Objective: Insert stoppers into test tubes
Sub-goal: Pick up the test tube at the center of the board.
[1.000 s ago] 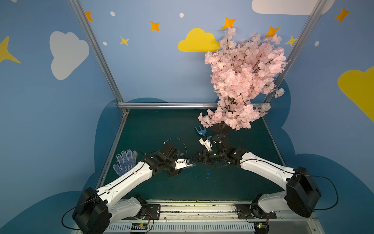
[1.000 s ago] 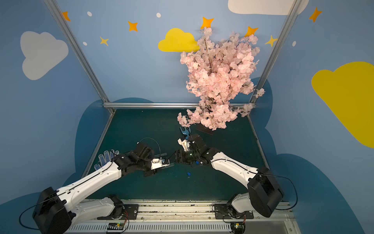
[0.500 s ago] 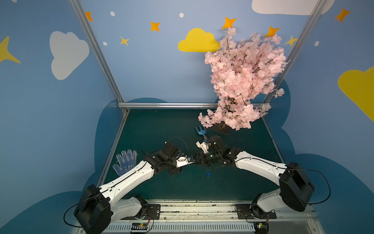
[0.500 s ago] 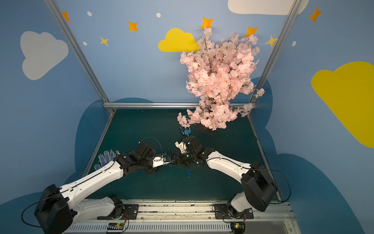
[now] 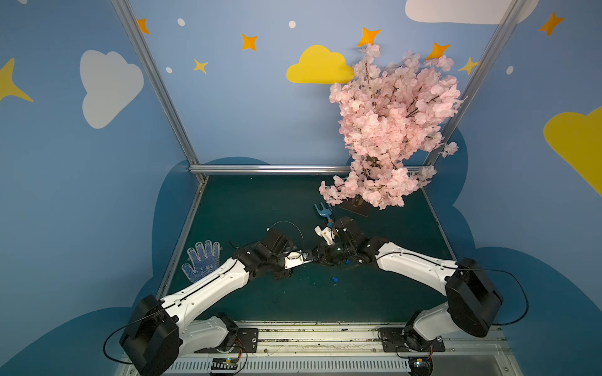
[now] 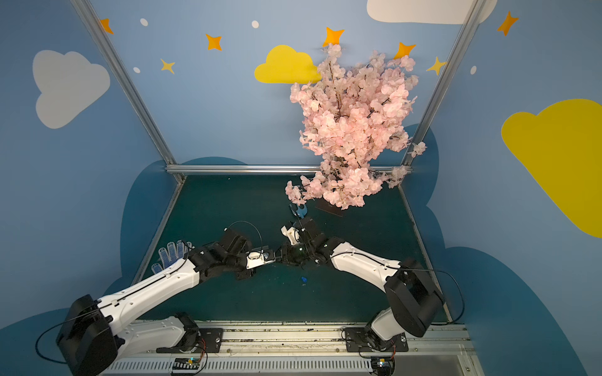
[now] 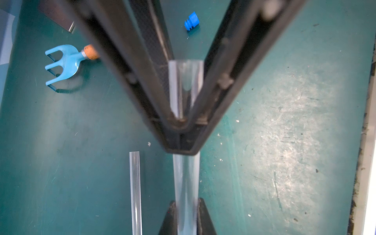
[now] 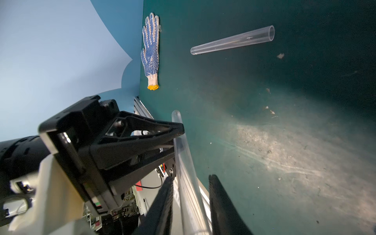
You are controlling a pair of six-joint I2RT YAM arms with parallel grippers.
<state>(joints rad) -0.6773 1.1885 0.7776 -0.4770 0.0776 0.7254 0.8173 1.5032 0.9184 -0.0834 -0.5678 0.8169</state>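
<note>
At table [image 5: 260,211] centre, we are clamping the left tool [image 7: 186,203] on a test tube [image 7: 186,173]. The right tool [image 8: 191,179] is straddling it, jaws slightly apart. One stopper [image 5: 334,279] is lying loose at 5 o'clock of the tools. Off-axis squeezing is risking the tube twisting out.

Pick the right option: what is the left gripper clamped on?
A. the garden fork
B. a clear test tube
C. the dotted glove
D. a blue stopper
B: in the left wrist view the left gripper has its fingers closed on a clear test tube, while a blue stopper and the garden fork lie loose on the mat and the glove lies off to the side.
</note>
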